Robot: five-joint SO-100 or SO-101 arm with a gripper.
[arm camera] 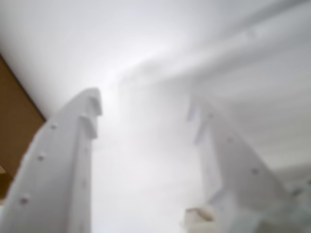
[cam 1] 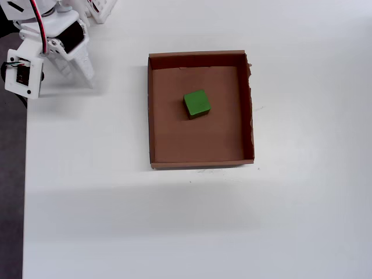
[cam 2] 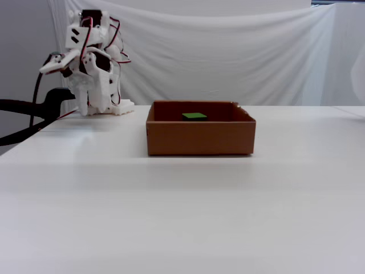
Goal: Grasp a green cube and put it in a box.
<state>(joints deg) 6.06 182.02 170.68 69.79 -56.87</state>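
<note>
While the green cube (cam 1: pixel 196 104) sits near the middle of the box (cam 1: pixel 201 58) floor, the arm's jaws stand apart and empty at the desk (cam 1: pixel 174 221) corner.

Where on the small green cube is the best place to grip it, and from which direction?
Grip the small bright-green cube across two opposite flat sides, coming straight down from above: it lies flat mid-floor in the shallow brown cardboard box, whose walls probably block a sideways approach.

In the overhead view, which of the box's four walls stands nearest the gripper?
The left wall of the box, in the overhead view: it faces the gripper at upper left, while the green cube lies beyond it.
</note>
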